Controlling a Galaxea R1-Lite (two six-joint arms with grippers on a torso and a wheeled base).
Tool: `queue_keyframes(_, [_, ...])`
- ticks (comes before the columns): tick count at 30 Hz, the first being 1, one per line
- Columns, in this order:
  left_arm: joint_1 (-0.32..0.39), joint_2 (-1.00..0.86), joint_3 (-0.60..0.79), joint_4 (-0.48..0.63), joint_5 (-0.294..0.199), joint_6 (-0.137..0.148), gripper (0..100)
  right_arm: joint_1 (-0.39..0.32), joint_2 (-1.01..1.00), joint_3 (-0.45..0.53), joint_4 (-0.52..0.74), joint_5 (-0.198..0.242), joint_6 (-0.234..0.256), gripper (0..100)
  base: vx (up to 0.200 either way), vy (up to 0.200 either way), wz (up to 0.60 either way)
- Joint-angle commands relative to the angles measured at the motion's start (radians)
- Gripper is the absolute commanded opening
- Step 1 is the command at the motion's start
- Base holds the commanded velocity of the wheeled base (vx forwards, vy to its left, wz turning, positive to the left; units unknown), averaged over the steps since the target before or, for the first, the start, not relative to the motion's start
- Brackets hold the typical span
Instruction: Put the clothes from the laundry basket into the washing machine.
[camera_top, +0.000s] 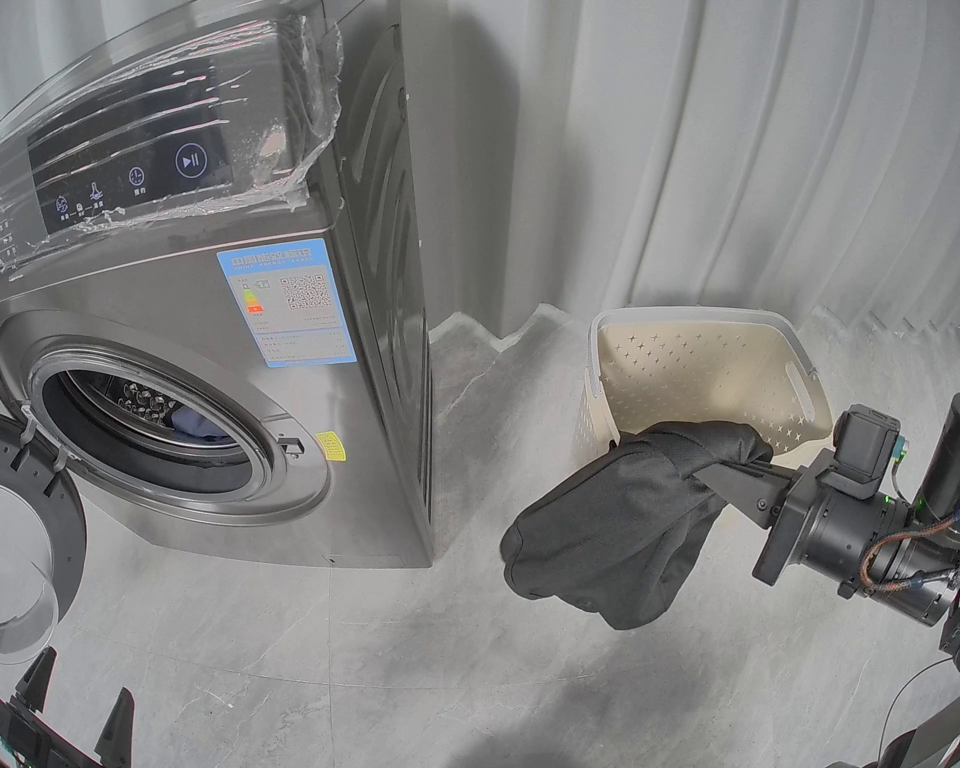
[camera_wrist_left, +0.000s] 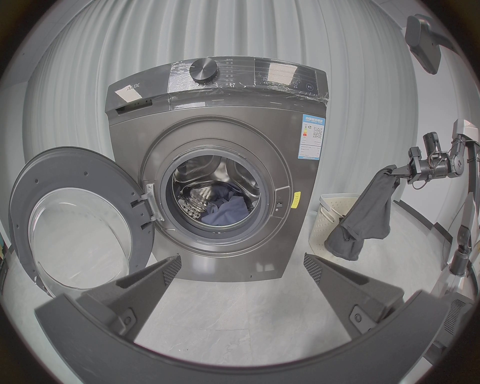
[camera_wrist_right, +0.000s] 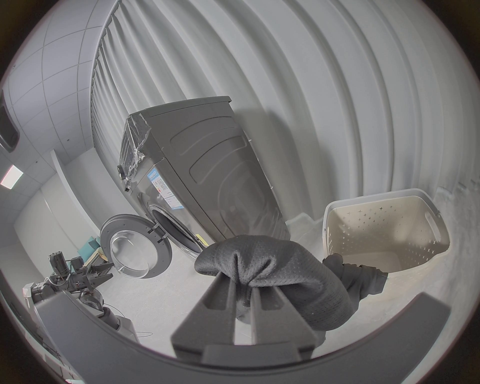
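- The cream laundry basket (camera_top: 690, 316) stands on the floor (camera_top: 400, 640).
- A dark grey garment (camera_top: 610, 535) hangs from the right hand (camera_top: 737, 462), just before it.
- The grey washing machine (camera_top: 385, 300) has its door (camera_wrist_left: 80, 170) open, blue clothes (camera_wrist_left: 227, 209) inside.

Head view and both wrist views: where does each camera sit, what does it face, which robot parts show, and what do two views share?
Head view: on the head, looking down at washing machine and laundry basket; right pincer grips a dark garment, left pincer at the corner.
Left wrist view: on the left wrist, facing the open drum; own open pincer in front, right arm beyond.
Right wrist view: on the right wrist, facing machine and basket over its shut pincer.
Shared: both wrist views show garment and basket.
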Motion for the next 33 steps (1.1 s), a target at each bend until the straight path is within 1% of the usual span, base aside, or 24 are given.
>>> queue_keyframes(1, [0.000, -0.009, 0.013, 0.000, 0.000, -0.001, 100, 0.001, 0.004, 0.001, 0.000, 0.000, 0.000, 0, -0.200, 0.000, 0.00])
queue_keyframes(8, [0.000, -0.007, 0.013, 0.000, 0.000, 0.000, 100, -0.004, 0.004, 0.001, 0.000, 0.000, -0.002, 0, -0.200, 0.000, 0.00])
queue_keyframes(14, [0.000, -0.009, 0.013, 0.000, 0.001, -0.001, 100, -0.004, 0.004, 0.003, 0.000, 0.000, -0.002, 0, 0.000, 0.000, 0.00])
queue_keyframes(33, [0.000, -0.007, 0.013, 0.001, 0.000, -0.001, 100, -0.008, 0.002, 0.004, 0.000, -0.002, -0.003, 0, 0.000, 0.200, 0.00])
